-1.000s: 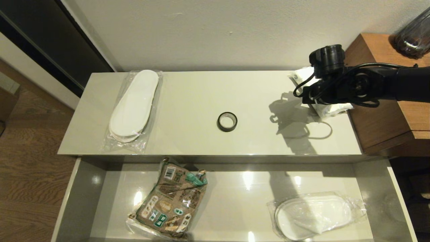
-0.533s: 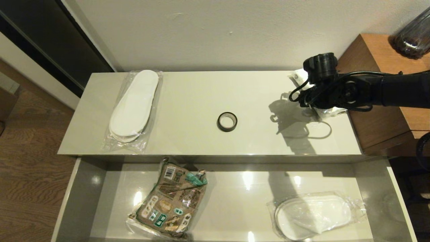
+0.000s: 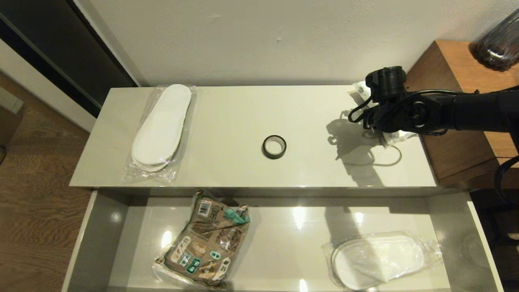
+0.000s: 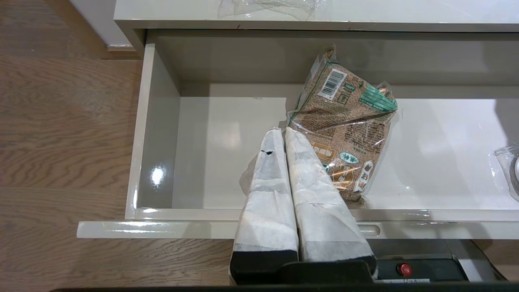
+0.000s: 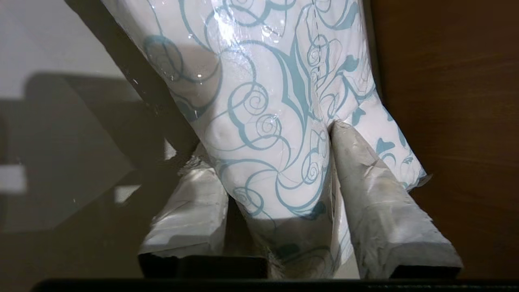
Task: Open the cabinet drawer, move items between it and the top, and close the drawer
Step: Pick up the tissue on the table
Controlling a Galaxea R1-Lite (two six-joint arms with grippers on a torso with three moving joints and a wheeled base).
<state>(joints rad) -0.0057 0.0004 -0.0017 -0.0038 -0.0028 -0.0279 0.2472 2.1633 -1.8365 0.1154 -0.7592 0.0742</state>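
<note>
My right hand [image 5: 279,190] is at the far right end of the glossy cream-beige cabinet top [image 3: 243,117], next to the brown wooden furniture [image 3: 458,146]. Its two fingers [image 5: 381,202] pinch the soft white tissue pack with blue swirl print [image 5: 267,121]. My left hand [image 4: 282,138], fingers pressed together, hangs over the open wide grey-beige drawer [image 4: 158,121], near the brown printed snack bag [image 4: 344,134]. On the top: flat white slippers in a clear plastic bag [image 3: 162,125] at the left end, and a small black tape roll [image 3: 274,147] mid-panel. A second bagged pair of white slippers [image 3: 377,259] lies at the drawer's right.
</note>
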